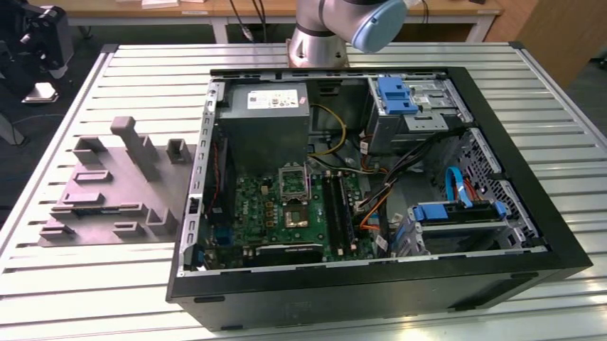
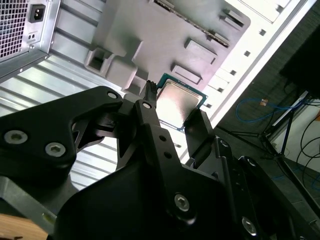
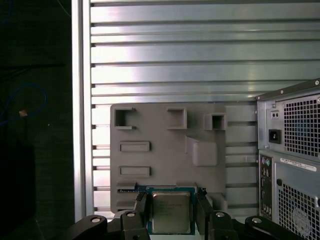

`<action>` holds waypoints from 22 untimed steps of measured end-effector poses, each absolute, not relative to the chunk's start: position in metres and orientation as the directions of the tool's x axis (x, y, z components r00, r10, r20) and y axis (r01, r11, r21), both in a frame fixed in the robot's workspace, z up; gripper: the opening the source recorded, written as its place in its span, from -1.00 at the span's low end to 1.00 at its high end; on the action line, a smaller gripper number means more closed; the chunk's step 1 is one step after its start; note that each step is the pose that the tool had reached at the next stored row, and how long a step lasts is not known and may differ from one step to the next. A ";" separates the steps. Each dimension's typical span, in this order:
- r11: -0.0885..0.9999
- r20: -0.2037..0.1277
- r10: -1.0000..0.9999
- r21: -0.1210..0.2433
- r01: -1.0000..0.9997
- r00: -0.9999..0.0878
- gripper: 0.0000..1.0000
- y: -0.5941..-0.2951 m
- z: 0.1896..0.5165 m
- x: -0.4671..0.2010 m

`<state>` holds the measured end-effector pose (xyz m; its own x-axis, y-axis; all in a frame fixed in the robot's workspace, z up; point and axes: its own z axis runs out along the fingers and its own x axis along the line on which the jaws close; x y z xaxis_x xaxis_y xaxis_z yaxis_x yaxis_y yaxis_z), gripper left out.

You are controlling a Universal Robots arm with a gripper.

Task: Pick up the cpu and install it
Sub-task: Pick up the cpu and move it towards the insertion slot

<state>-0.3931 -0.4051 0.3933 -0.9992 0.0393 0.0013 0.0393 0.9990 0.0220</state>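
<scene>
gripper: closed to a narrow gap, fingers set against two opposite edges of the cpu; same hold visible in the second wrist view, cpu seated between the tips.
cpu position: metal top facing the wrist cameras, over one edge of the grey tray; lifted clear of it.
tray: lying on the slatted table, just beside the open computer case, on the exterior view's left; upright posts standing on it.
socket: on the green motherboard inside the case, well apart from the tray.
step in hand: judged to be the carry to the socket, with the grip made and the chip high above the tray.
doing it well: probably best to grip the rim only, with just enough force to stop a slip; hold the chip flat, with no tilt toward either finger; carry it across slowly, so as not to clip the computer case.
risk: likely a skewed grip, letting the chip pivot between the fingers or drop; squeezing too hard on such a thin part could mark its edge.
</scene>
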 end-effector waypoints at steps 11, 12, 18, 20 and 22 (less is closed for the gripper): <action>0.999 0.001 0.039 0.022 0.039 -0.999 -0.06 -0.405 0.393 -0.389; 0.999 0.001 0.039 0.022 0.039 -0.999 -0.06 -0.405 0.393 -0.388; 0.999 0.001 0.039 0.022 0.039 -0.999 -0.06 -0.405 0.393 -0.386; 0.999 0.001 0.039 0.022 0.039 -0.999 -0.06 -0.405 0.393 -0.386; 0.999 0.001 0.039 0.022 0.039 -0.999 -0.06 -0.405 0.393 -0.385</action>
